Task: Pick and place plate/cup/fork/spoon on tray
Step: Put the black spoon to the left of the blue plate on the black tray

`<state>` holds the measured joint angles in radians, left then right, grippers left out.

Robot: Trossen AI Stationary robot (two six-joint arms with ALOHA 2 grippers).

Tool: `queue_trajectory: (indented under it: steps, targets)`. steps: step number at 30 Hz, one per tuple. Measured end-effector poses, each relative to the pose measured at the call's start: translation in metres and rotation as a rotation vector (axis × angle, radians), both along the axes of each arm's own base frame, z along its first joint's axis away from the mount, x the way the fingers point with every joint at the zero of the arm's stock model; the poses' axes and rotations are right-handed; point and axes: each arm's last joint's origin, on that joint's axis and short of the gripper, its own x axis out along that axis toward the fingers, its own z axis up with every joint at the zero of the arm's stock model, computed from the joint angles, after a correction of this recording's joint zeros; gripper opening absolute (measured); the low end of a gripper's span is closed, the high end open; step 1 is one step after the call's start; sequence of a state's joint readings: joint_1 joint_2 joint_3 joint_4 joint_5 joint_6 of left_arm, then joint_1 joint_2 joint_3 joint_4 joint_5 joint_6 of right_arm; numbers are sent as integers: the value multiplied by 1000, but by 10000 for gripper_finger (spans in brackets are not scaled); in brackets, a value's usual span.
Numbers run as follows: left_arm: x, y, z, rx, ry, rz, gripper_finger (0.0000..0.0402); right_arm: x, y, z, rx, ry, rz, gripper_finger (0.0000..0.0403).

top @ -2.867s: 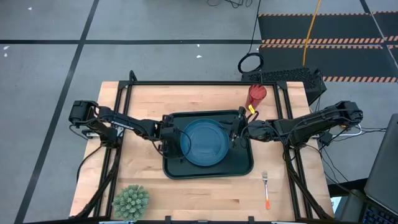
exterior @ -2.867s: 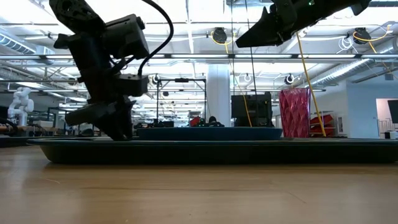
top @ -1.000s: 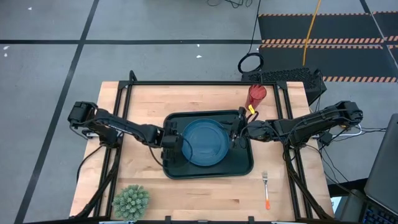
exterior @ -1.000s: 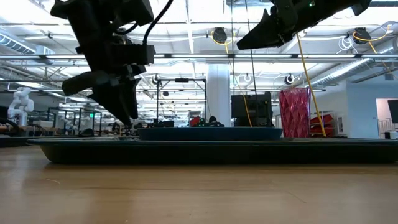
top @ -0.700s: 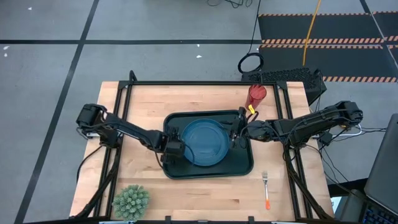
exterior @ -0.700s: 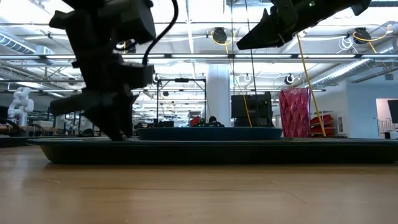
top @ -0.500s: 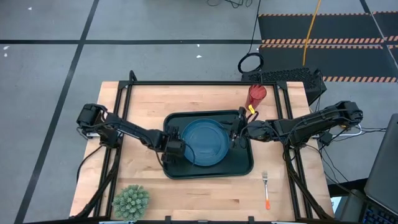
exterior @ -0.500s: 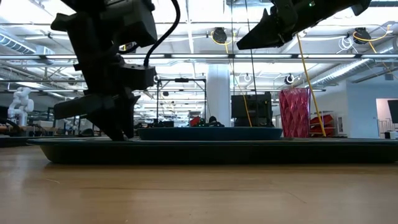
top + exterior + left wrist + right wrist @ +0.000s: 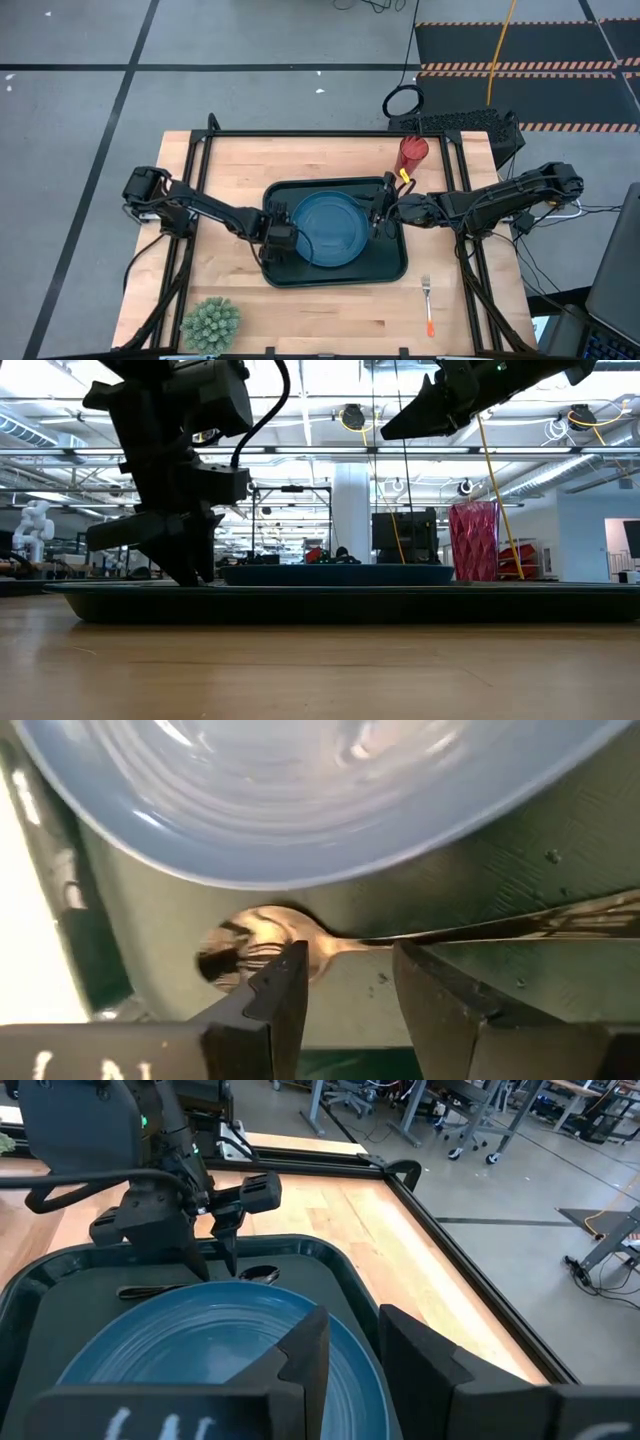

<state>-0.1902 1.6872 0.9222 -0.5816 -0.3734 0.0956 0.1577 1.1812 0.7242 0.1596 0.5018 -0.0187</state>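
A wooden surface (image 9: 240, 160) holds a dark tray (image 9: 390, 268) with a blue plate (image 9: 335, 228) resting inside it. The spoon (image 9: 270, 942) lies on the tray floor just beside the plate's edge. The left gripper (image 9: 350, 985) is low over the tray, its fingers (image 9: 285, 990) spread on either side of the spoon's neck, not closed on it. The right gripper (image 9: 380, 212) hovers above the plate's opposite edge, partly open and empty. A red cup (image 9: 413, 152) stands off the tray near the far corner. The fork (image 9: 428, 305) lies on the wood, apart from the tray.
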Motion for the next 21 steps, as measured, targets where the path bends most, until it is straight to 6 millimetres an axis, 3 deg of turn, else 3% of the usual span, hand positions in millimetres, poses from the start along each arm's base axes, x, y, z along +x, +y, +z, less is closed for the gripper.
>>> queue_trajectory:
  steps: [8, 21]
  targets:
    - [-2, 1, 14, 11, -56, 2, 152, 0, 0, 0, 0, 0, 0, 84]
    - [6, 10, 17, 4, -130, 16, 152, 0, 0, -1, 3, 4, -2, 84]
